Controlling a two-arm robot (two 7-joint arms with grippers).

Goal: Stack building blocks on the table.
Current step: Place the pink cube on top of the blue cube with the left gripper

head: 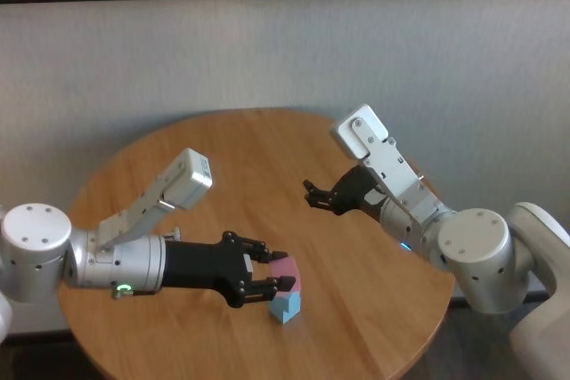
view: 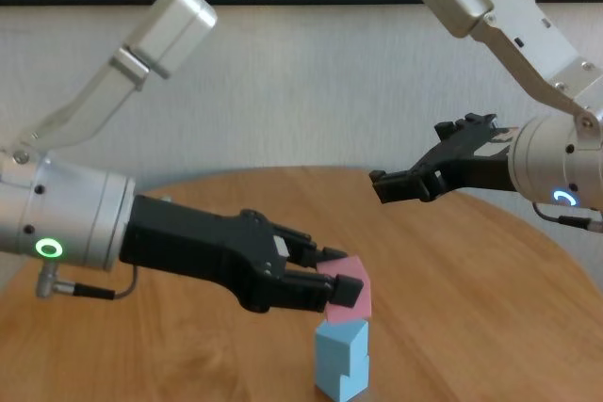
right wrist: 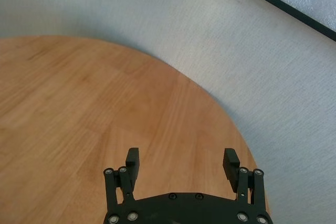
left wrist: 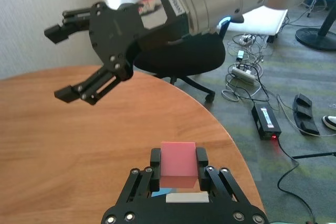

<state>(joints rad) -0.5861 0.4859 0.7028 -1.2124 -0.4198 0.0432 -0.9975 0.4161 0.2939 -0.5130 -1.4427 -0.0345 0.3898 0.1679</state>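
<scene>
My left gripper (head: pixel 280 271) is shut on the pink cube (head: pixel 289 273) and holds it directly over the light blue blocks (head: pixel 286 308) on the round wooden table (head: pixel 214 149). In the chest view the pink cube (view: pixel 352 295) sits tilted at the top of the blue stack (view: pixel 340 361), which looks like two cubes, slightly offset. I cannot tell if the pink cube touches the stack. The left wrist view shows the pink cube (left wrist: pixel 178 164) between the fingers. My right gripper (head: pixel 315 195) is open and empty, hovering above the table to the right of the stack.
A grey wall runs behind the table. In the left wrist view, an office chair (left wrist: pixel 178 59), cables and a power brick (left wrist: pixel 265 121) lie on the floor beyond the table's edge. The right gripper (left wrist: pixel 68 61) hangs over the table in that view.
</scene>
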